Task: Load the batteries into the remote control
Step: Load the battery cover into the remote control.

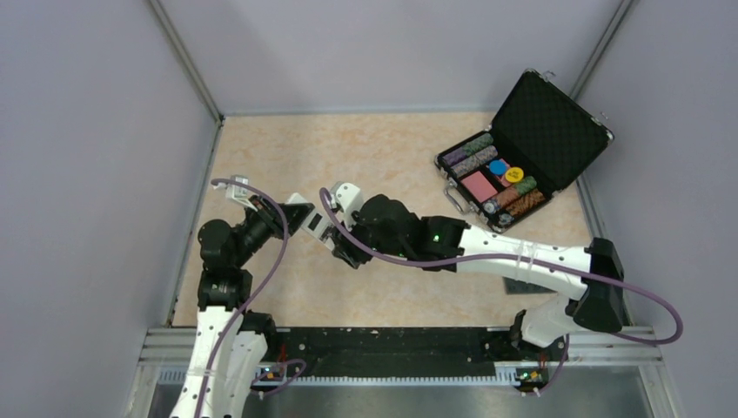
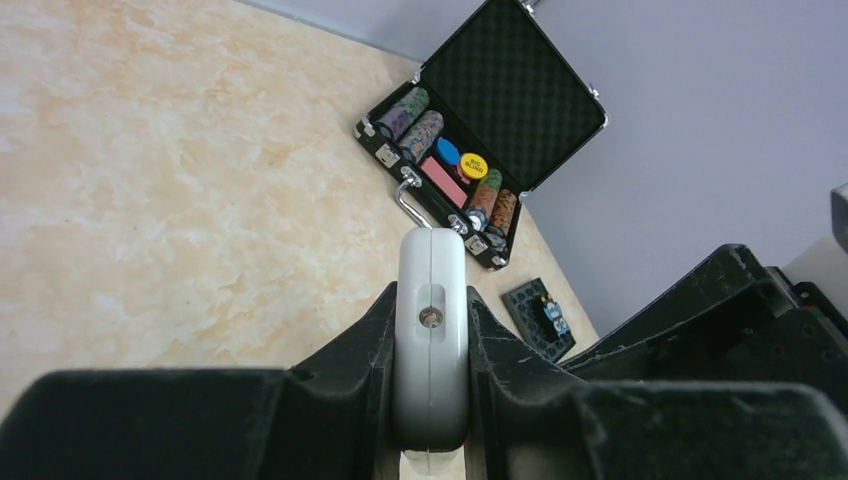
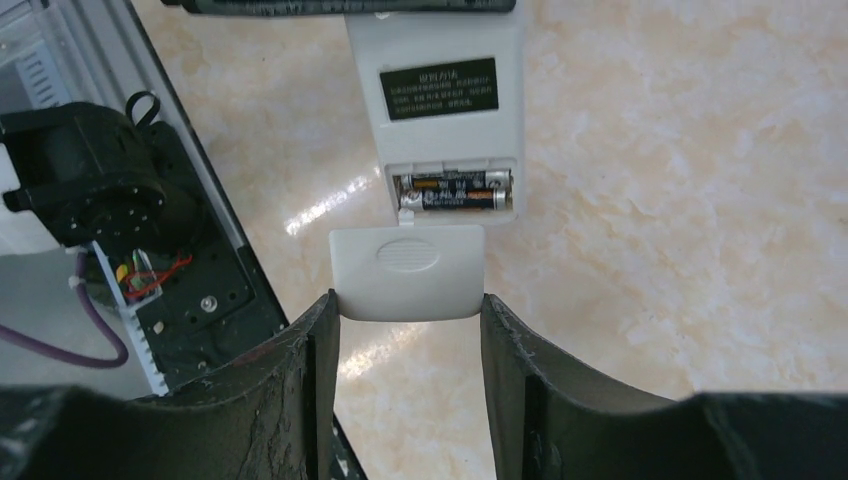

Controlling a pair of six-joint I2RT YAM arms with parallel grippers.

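Arms (image 1: 522, 252) converge, left gripper (image 2: 431, 300) clamping remote control (image 2: 431, 345).

top: high over near edge, looking down on whole table (image 1: 348, 157) | left wrist: close, facing chip case (image 2: 510, 90) | right wrist: close above remote (image 3: 435, 60) | shared: remote, chip case

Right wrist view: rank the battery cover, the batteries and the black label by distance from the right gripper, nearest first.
1. The cover: at the bottom, between the fingers of the right gripper.
2. The batteries: just beyond it, side by side in the open compartment of the remote control.
3. The black label: farthest, higher up on the remote's back.
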